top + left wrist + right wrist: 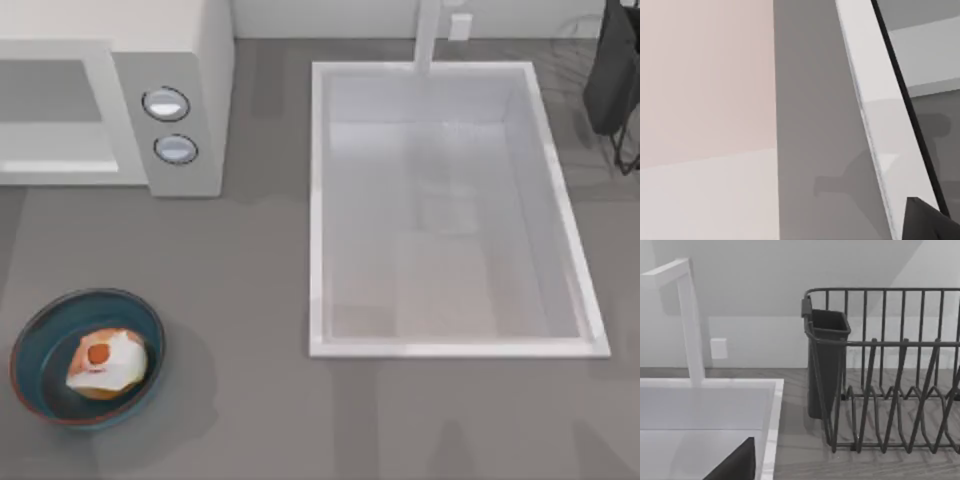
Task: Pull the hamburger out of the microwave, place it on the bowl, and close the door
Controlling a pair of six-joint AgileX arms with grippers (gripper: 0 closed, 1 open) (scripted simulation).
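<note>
- Top view: the hamburger [105, 362] sits in the bowl [48, 335], so pulling it out and placing it look done.
- The bowl is well apart from the right arm [612, 70], which is parked on the far side of the sink [318, 200] from it, by the right edge.
- The door [60, 150] seems to lie flush with the knob panel of the microwave [190, 60]. I judge it shut or all but shut, so little or nothing seems left.
- Left wrist view: a dark bit of the left gripper [927, 220] is just beside a white panel [875, 100] with a black edge, possibly the door. I cannot tell how wide the gripper is, or whether it holds anything.
- Right wrist view: the right gripper [735, 462] hangs over the sink's corner, with the faucet [690, 325] and a wire rack [890, 390] beyond it. Its opening cannot be told either; nothing is seen in it.
</note>
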